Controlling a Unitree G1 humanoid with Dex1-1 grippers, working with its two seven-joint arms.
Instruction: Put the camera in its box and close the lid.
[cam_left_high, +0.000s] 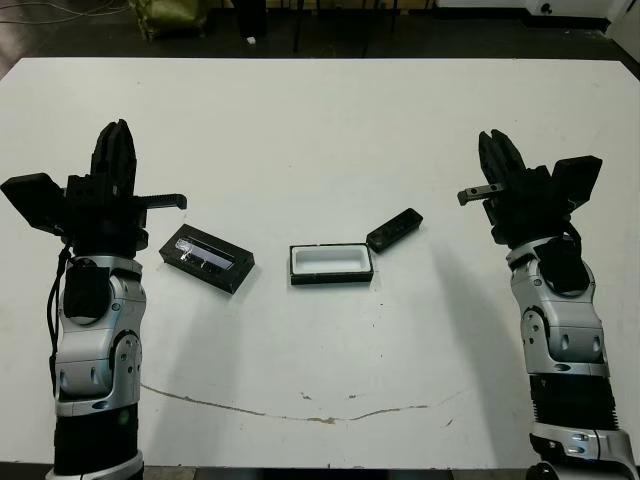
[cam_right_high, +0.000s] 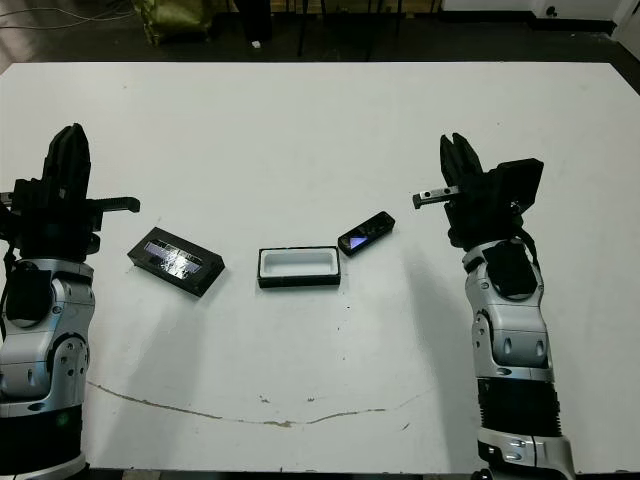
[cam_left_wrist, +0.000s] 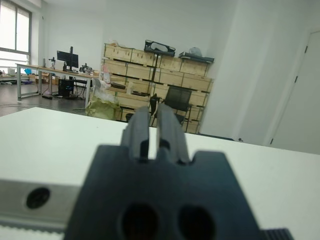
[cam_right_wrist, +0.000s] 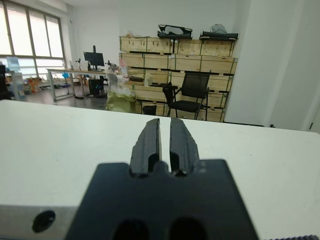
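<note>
Both forearms are rising from the near edge of the bench (cam_left_high: 320, 120), each tool raised clear of the surface with nothing in it. Out in the middle, the camera (cam_right_high: 365, 233) is lying flat with its small lit screen up, just beside the far right corner of the box (cam_right_high: 298, 267), possibly touching it. Its long axis is running diagonally, the near end pointing at the box and the far end angling away toward the right tool (cam_right_high: 455, 160). That tool is sitting nearer the camera, fingers clenched together, so I'm judging this pickup belongs to the right arm. The box is lying open, long axis across the bench. The lid (cam_left_high: 207, 258) is lying further left, window up, skewed, nearest the left tool (cam_left_high: 115, 145), fingers also closed.
</note>
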